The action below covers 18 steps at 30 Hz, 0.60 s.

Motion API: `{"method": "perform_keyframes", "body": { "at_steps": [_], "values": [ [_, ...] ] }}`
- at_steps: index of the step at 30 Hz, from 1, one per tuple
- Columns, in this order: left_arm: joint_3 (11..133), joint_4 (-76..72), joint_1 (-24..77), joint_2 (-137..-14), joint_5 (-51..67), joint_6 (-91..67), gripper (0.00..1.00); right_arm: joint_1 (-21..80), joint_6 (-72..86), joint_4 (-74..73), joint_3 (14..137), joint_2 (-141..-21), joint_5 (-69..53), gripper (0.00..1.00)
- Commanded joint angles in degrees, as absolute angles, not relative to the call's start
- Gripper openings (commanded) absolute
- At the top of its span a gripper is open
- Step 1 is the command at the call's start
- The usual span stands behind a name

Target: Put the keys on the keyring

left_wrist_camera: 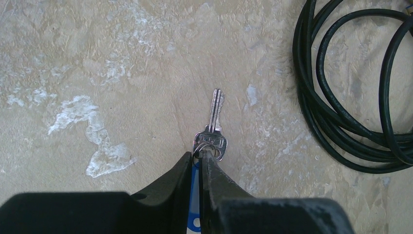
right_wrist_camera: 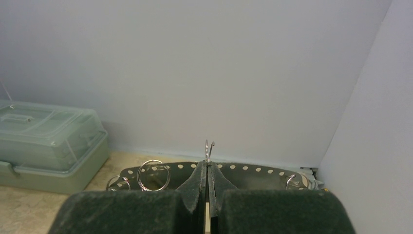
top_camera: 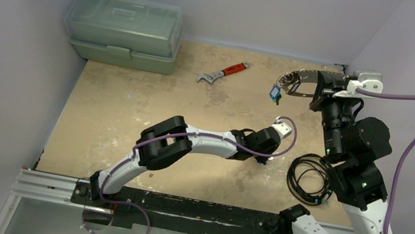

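Your next key (left_wrist_camera: 215, 127) lies flat on the table (left_wrist_camera: 122, 73), with its blade pointing away from the left end effector (left_wrist_camera: 197, 156). That end effector's fingers are pressed together on the key's blue tag (left_wrist_camera: 195, 195), right at the bow. The key has not left the surface yet. The keyring (right_wrist_camera: 206, 150) is well apart from it, at the far right of the table and seemingly held up off it. The right end effector (right_wrist_camera: 208, 166) is clamped on its thin wire.

By my reading you are partway. A second blue tag (top_camera: 274, 92), with a bit of green beside it, hangs under the ring, so at least one key seems threaded already. I cannot tell how many. You have yet to lift this key, carry it across and thread it onto the wire. I see no other loose key from above, though one that small could be missed.

- **Left wrist view:** Only this view shows the pinch on the tag; from above, the arm hides the key.
- **Right wrist view:** Only this view shows the wire curling up like a hook above the fingers. Just beyond are a perforated metal band (right_wrist_camera: 253, 169) and small split rings (right_wrist_camera: 153, 175).
- **Overhead view:** This view shows the gap between the arms, the coiled black cable (top_camera: 309, 177), the red-handled adjustable wrench (top_camera: 225, 72) and the green toolbox (top_camera: 124, 28).
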<state>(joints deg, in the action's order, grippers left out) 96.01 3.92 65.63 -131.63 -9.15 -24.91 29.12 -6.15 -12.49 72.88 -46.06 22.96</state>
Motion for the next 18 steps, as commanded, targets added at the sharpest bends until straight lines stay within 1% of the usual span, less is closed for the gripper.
{"method": "perform_keyframes", "body": {
  "at_steps": [1, 6, 13, 18],
  "values": [
    [97.8, 2.4, 65.2, -132.8, -9.0, -25.0, 0.09, 28.8, -5.9, -9.5, 73.2, -45.4, 22.5, 0.00],
    [97.1, 1.0, 65.2, -132.6, -8.1, -24.6, 0.00, 28.8, -5.9, -9.5, 73.0, -45.2, 22.5, 0.00],
    [89.8, -7.8, 65.2, -127.2, -6.8, -22.7, 0.00, 28.8, -5.8, -9.4, 72.5, -44.8, 22.5, 0.00],
    [81.8, -13.4, 65.0, -121.3, -6.3, -20.5, 0.00, 28.8, -5.5, -9.6, 72.0, -44.6, 22.1, 0.00]
  ]
}}
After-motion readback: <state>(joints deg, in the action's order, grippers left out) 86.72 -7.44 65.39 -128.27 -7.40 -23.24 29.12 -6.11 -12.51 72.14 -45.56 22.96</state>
